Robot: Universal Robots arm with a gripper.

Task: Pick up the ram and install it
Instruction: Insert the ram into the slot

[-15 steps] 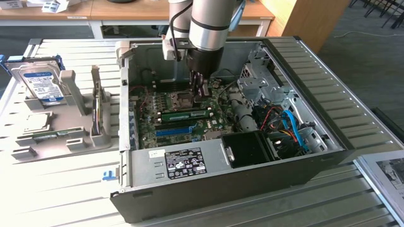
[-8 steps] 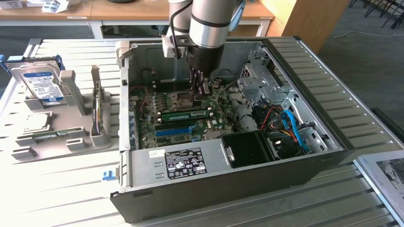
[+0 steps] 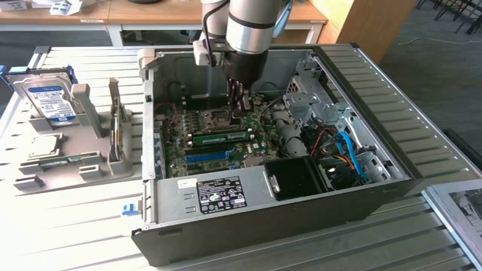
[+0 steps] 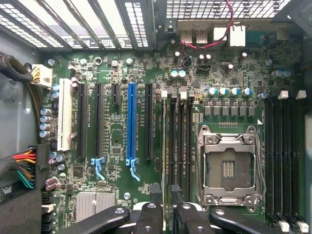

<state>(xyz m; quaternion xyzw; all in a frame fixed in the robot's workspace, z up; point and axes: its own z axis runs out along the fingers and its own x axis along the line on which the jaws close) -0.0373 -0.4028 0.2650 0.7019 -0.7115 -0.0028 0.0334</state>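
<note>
Hovering over the board (image 3: 252,149), your claw (image 3: 239,107) hangs parted and empty. The ram (image 3: 222,136) sits slotted beside the processor socket (image 3: 219,118). It looks thin, light, stiff and fragile, so grip its long edges, never the chips.

No writing can be read

The black label (image 3: 218,195) on the power supply (image 3: 171,206), lower middle of the exterior view, has white print too small to read. The same holds for the blue-white label (image 3: 53,104) on the hard drive (image 3: 39,84), upper left, and for the white lettering (image 4: 141,119) on the motherboard (image 4: 117,134).
</note>
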